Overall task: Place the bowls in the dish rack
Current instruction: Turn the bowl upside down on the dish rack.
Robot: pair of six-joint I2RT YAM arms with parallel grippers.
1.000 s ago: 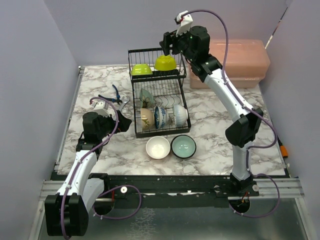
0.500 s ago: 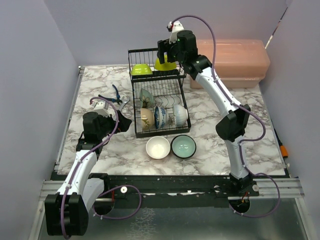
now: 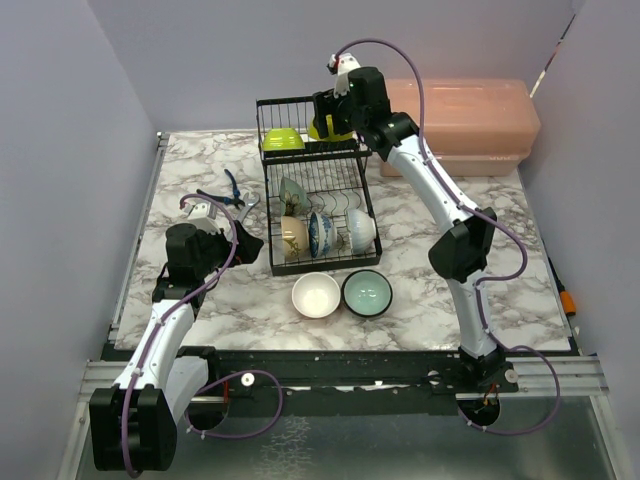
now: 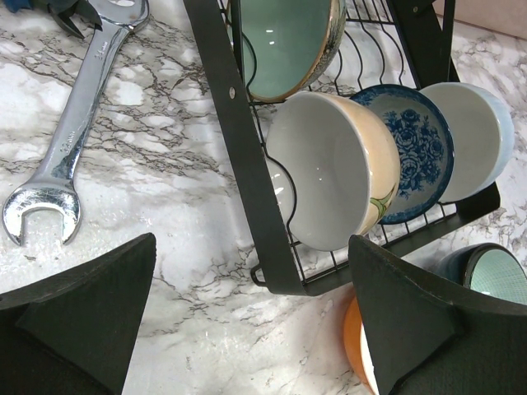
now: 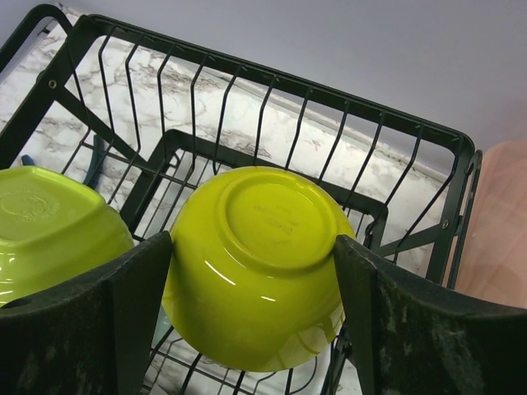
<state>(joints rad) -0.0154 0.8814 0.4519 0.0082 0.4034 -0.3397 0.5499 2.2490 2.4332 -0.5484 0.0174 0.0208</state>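
My right gripper (image 3: 331, 115) (image 5: 251, 317) reaches over the upper shelf of the black wire dish rack (image 3: 272, 190) (image 5: 451, 141). Its fingers are closing on the sides of an upside-down yellow-green bowl (image 3: 329, 128) (image 5: 255, 263) that sits low in the shelf. A second yellow-green bowl (image 3: 283, 139) (image 5: 49, 230) lies to its left. In the lower tier stand a teal (image 4: 284, 41), a beige-patterned (image 4: 329, 177), a blue-patterned (image 4: 412, 152) and a white bowl (image 4: 473, 140). A white bowl (image 3: 316, 295) and a pale teal bowl (image 3: 367, 293) sit in front of the rack. My left gripper (image 3: 243, 243) (image 4: 247, 321) is open, holding nothing, left of the rack.
A steel wrench (image 4: 66, 140) and blue-handled pliers (image 3: 232, 187) lie left of the rack. A pink lidded box (image 3: 470, 120) stands at the back right. The orange outside of a bowl (image 4: 354, 350) shows by my left gripper's right finger.
My right arm has come down to the yellow-green bowl in the upper shelf. The left arm has not moved.
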